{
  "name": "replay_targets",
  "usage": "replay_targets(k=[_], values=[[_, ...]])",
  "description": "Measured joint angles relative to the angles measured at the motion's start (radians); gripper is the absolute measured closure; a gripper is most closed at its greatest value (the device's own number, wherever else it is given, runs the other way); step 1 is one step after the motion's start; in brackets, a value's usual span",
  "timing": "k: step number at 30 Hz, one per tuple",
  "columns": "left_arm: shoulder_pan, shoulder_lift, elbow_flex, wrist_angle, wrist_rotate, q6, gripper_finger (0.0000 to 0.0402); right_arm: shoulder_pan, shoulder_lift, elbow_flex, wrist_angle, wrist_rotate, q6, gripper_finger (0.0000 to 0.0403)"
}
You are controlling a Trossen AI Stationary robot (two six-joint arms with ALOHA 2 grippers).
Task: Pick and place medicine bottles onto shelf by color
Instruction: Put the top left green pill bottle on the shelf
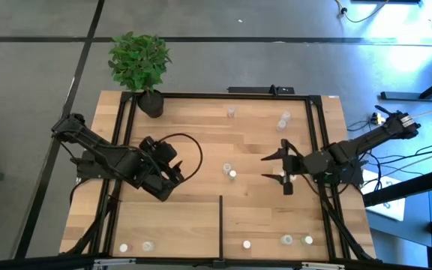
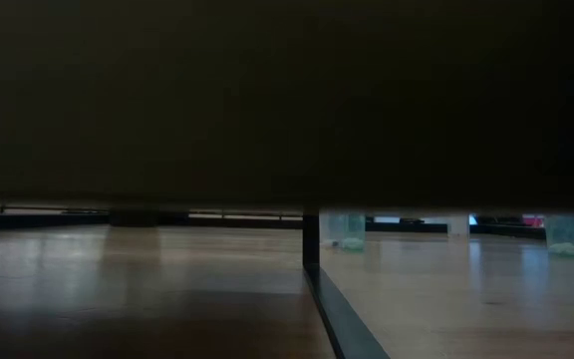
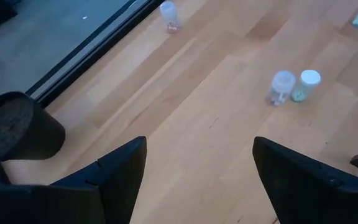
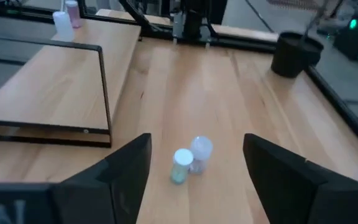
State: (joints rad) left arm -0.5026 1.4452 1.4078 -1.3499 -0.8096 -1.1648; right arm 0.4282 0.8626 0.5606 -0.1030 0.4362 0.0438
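Two small medicine bottles (image 1: 229, 172) stand close together in the middle of the light-wood shelf (image 1: 201, 135): one with a white top (image 4: 181, 165), one clear (image 4: 199, 151). My right gripper (image 1: 270, 168) is open, just to their right, pointing at them and touching nothing; in its wrist view (image 4: 196, 138) they stand a little ahead of its fingers. My left gripper (image 1: 177, 171) is open to their left, and its wrist view (image 3: 199, 142) shows the same pair (image 3: 294, 87) farther off. More bottles stand by the far rail (image 1: 231, 112) (image 1: 283, 120) and along the near edge (image 1: 286, 240) (image 1: 124, 246).
A black plant pot (image 1: 151, 103) with a green plant stands at the shelf's far left corner. A short black divider bar (image 1: 221, 217) runs from the near rail toward the middle. Black rails (image 1: 315, 135) edge the panel. A cable loop (image 1: 190, 154) hangs by the left arm.
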Motion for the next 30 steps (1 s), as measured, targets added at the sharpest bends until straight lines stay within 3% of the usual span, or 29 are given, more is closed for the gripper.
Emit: replay_targets(k=[9,15,23,30], values=[[-0.003,0.000,0.000,0.000,0.020,-0.011,0.0113,-0.052,0.180,0.000,0.078,-0.012,-0.008,0.0146],[-0.003,0.000,0.000,0.000,0.045,-0.011,0.0113,-0.099,0.337,0.000,0.183,-0.073,0.002,0.0146],[-0.003,0.000,0.000,0.000,0.045,0.022,0.0113,-0.140,0.522,0.000,0.349,-0.074,0.034,0.0146],[-0.003,0.000,0.000,0.000,0.045,0.023,0.0113,-0.153,0.648,0.000,0.461,-0.162,0.023,0.0146]])
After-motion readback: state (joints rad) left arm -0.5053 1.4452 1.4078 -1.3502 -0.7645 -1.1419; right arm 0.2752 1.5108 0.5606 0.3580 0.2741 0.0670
